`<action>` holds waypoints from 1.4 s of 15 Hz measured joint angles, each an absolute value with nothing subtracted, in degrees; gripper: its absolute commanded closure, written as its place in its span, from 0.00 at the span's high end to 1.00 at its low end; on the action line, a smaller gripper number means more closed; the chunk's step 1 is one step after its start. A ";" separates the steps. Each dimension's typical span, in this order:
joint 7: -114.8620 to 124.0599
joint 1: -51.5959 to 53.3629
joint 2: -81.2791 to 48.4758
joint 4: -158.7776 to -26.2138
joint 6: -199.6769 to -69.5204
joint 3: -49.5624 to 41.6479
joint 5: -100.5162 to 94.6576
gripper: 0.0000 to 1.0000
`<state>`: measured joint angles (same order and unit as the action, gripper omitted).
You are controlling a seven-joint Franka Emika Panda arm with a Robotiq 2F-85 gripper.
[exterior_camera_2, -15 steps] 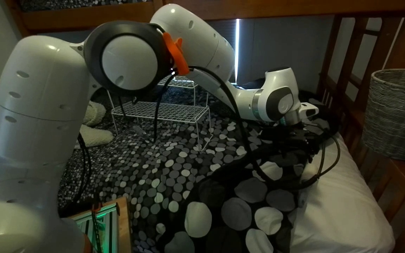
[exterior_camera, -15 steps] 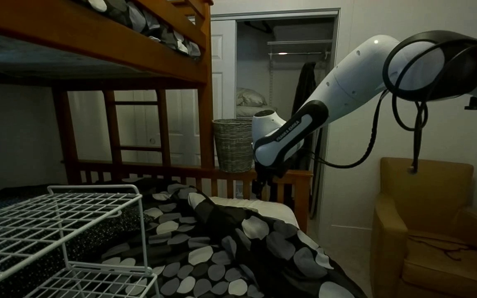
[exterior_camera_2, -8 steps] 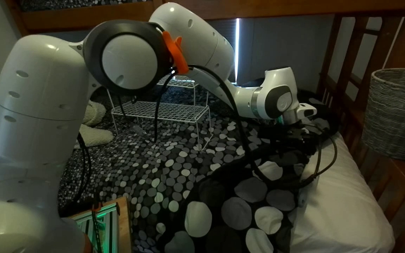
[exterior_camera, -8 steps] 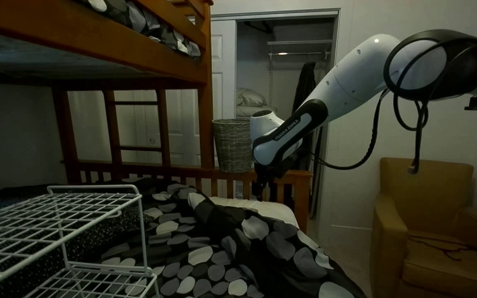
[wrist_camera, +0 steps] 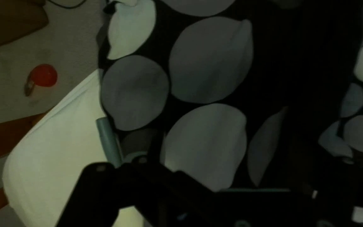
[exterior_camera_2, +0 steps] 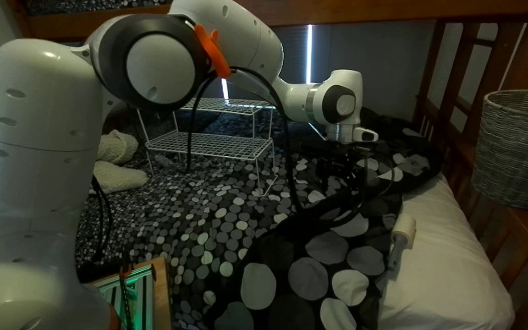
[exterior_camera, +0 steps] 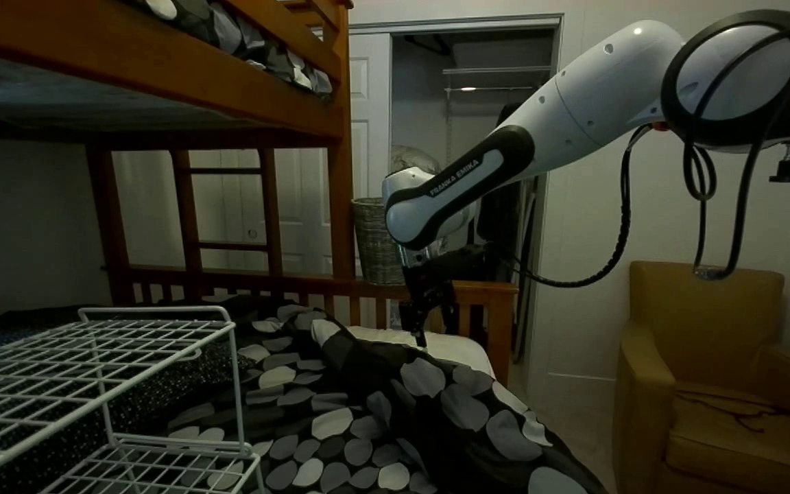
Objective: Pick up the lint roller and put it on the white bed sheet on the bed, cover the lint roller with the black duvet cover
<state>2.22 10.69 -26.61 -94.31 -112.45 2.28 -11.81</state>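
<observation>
The lint roller lies on the white bed sheet against the edge of the black duvet cover. In an exterior view its pale roll and grey handle show. In the wrist view the grey handle shows, partly hidden by the gripper. My gripper is above the patterned duvet, to the left of and beyond the roller in that view. In the wrist view the gripper stands open over the duvet with its fingers wide apart and nothing between them. The view is dark.
A white wire rack stands on the bed. The brown wooden bed end rail and a wicker basket are beyond the sheet. The upper bunk hangs overhead. A yellow armchair stands beside the bed.
My gripper has moved away from the sheet side and over the duvet, leftward in the second exterior view. The lint roller, mostly hidden behind the gripper and cables before, now shows on the sheet.
</observation>
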 measured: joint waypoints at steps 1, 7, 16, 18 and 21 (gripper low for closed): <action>2.15 10.57 -26.71 -94.74 -112.45 3.20 -9.68 1.00; 1.01 10.28 -28.24 -98.07 -114.73 6.21 -1.99 1.00; 0.91 10.72 -28.84 -99.12 -117.62 6.86 -1.69 1.00; 0.99 11.03 -29.05 -99.37 -119.19 6.93 -1.69 1.00; 1.00 11.45 -29.59 -100.28 -120.38 6.97 -1.83 1.00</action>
